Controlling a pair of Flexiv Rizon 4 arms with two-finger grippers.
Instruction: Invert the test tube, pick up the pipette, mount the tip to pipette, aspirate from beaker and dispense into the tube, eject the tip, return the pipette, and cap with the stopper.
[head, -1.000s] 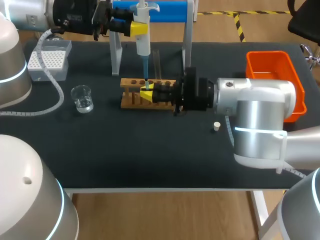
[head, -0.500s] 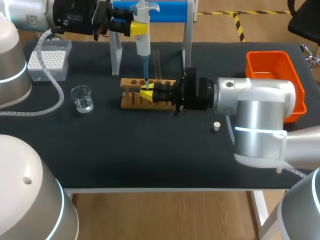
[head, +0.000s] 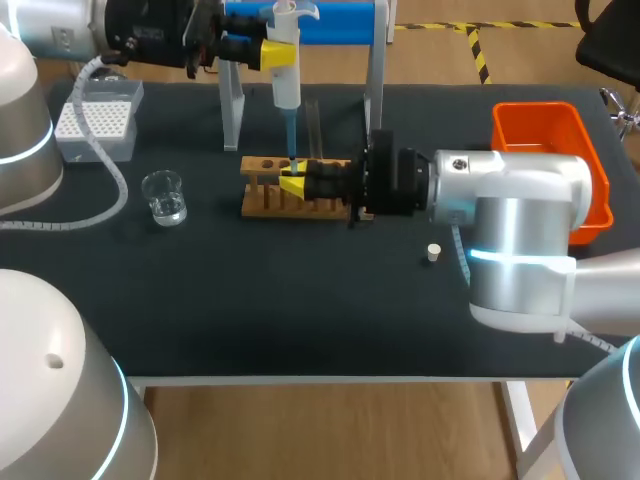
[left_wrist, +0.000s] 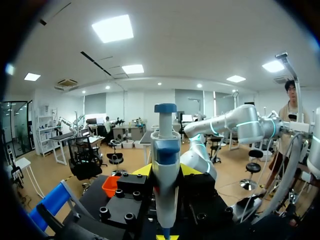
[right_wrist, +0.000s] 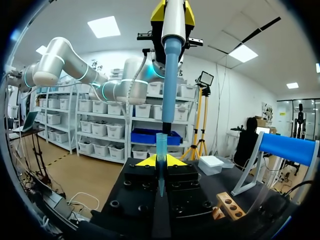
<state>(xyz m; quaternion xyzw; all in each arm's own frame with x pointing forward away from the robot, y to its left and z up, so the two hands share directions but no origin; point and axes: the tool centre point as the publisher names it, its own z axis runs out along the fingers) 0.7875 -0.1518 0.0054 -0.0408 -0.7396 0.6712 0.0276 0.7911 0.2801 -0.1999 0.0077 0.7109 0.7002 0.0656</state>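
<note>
1. Two arms meet over the wooden rack (head: 262, 203) in the head view. The left gripper (head: 268, 54), entering from the far left corner, carries the pipette (head: 287, 85) upright, so its blue end (head: 290, 135) points straight down. The right gripper (head: 293, 186) lies level at the rack, directly under that end. What it pinches is too small to tell here. The beaker (head: 163, 197) stands well apart to the left on the tabletop (head: 300, 310). The stopper (head: 433, 252) lies near the right arm, probably kept within reach for capping.

2. Left wrist view: the left gripper (left_wrist: 165, 171) is pressed onto the pipette (left_wrist: 165, 150) from both sides of its body. The plunger end stays free above the fingers, which I judge leaves it clear for dispensing.

3. Right wrist view: the right gripper (right_wrist: 160, 161) is closed on a small pale-blue pipette tip, holding it upright with its mouth open to the pipette's end coming down. The pipette's end reaches the mouth, but I cannot tell how far in it sits. Steadying the tip this way likely keeps pipette and mouth aligned for the mounting step. The rack (right_wrist: 227, 204) lies just beside the gripper.
</note>
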